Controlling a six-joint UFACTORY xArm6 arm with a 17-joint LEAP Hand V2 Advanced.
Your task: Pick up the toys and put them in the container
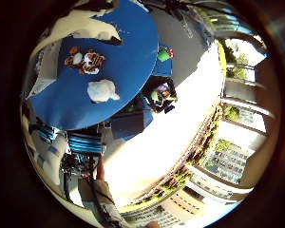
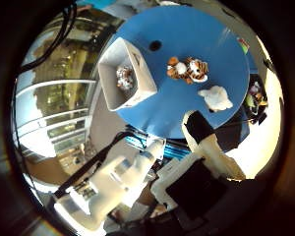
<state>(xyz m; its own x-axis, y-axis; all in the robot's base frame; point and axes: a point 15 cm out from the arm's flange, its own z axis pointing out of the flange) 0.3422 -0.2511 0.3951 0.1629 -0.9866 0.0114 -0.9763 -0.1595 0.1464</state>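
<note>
a round blue table lies well below the palm, seen from high up. on it sits a white square container near the table's edge, with a small grey-and-white speckled toy already inside, resting on its floor. taking the table's middle as the clock centre in the thumb-side view, the container is at about 9 o'clock, a tiger plush toy lies close to the centre, and a white fluffy toy lies toward 4 o'clock, near the tiger but apart from it. a dark round hole in the tabletop sits at about 11 o'clock, between the container and the far rim.

the right hand shows as white and black parts at the edge of the thumb-side view. one finger with a black tip reaches out straight over the table's near rim; it looks extended and has hold of nothing. both loose toys lie far from that fingertip, with the white fluffy toy the nearer of the two, just past the tip in line of sight, and the tiger further in. the container is off to the side, well apart from the fingers.
</note>
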